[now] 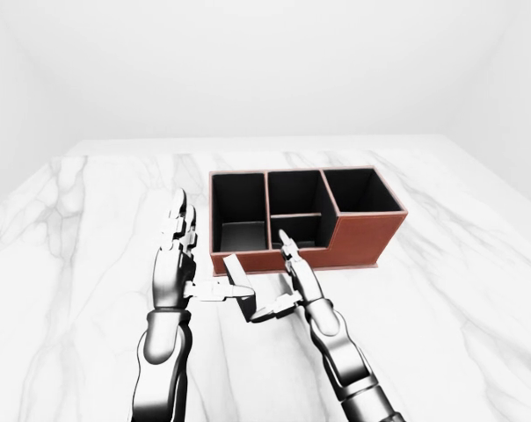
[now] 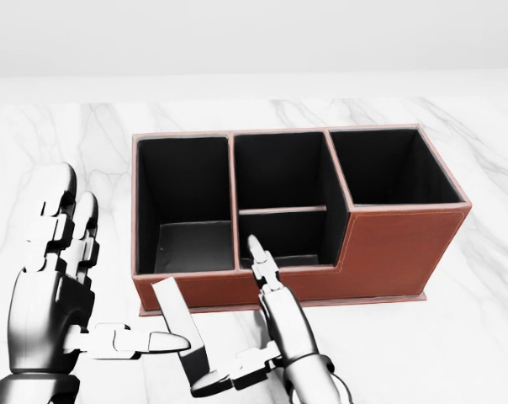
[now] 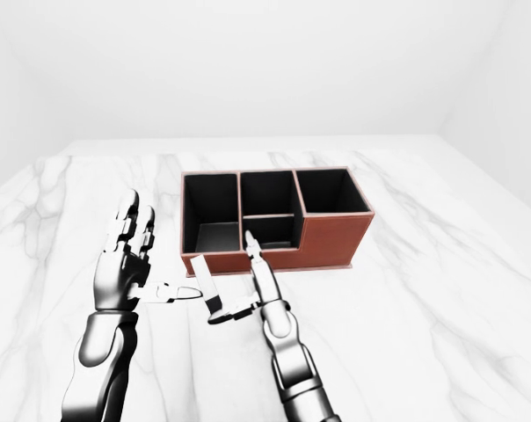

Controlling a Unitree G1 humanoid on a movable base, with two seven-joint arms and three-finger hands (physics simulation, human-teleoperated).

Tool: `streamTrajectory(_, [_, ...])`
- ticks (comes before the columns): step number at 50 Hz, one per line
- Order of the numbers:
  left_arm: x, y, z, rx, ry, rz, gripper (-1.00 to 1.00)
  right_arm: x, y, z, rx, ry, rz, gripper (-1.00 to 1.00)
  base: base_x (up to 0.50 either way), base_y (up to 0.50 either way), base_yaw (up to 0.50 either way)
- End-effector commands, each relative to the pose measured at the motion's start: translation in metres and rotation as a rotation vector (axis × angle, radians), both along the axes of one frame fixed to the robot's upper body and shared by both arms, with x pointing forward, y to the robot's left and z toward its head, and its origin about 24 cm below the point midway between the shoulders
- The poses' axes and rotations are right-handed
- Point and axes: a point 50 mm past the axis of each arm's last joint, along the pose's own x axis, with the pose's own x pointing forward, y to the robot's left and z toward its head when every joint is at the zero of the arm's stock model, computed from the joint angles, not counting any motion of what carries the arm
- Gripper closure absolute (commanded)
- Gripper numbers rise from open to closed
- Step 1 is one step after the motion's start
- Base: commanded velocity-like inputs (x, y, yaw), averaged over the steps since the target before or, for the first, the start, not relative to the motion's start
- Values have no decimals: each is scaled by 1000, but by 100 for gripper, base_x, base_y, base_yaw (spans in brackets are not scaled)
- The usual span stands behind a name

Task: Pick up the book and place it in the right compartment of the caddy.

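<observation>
The book (image 2: 181,324), thin with a pale cover and a black edge, stands tilted on the marble just below the caddy's left end in the head view. My left hand (image 2: 94,295) is open to its left, fingers upright and thumb tip against the cover. My right hand (image 2: 241,328) is open on the book's right, fingers pointing up toward the caddy and thumb reaching under the book's lower end. The brown leather caddy (image 2: 397,252) has black-lined compartments. Its right compartment (image 2: 388,168) holds nothing.
The white marble tabletop (image 1: 459,264) spreads wide around the caddy on all sides, with a plain white wall beyond it. The caddy's left compartment (image 2: 182,202) and two middle compartments (image 2: 281,172) show only their dark lining.
</observation>
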Motion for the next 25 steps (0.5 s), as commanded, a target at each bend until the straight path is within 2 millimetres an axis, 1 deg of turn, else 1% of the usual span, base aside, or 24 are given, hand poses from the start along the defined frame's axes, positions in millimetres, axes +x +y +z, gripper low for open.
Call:
streamTrajectory(1, [0, -1, -1, 0, 2, -3, -100, 2, 3, -8, -2, 37, 8, -100, 0, 0, 0])
streamTrajectory(8, [0, -2, 2, 0, 2, -5, -100, 2, 7, -13, -18, 61, 28, -100, 0, 0, 0])
streamTrajectory(9, [0, -2, 2, 0, 2, -5, -100, 0, 7, -24, -29, 93, 32, -100, 0, 0, 0])
streamTrajectory(10, [0, -2, 2, 0, 3, -5, -100, 1, 8, -28, -31, 94, 31, -100, 0, 0, 0])
streamTrajectory(12, [0, -2, 2, 0, 3, -6, -100, 3, 10, -15, -27, 69, 36, -100, 0, 0, 0])
streamTrajectory(21, [0, -2, 1, 0, 4, -7, -100, 2, 17, -11, -45, 47, 43, -100, 0, 0, 0])
streamTrajectory(25, [0, -2, 1, 2, 5, -9, -100, 1, 17, -7, -39, 28, 41, -100, 0, 0, 0])
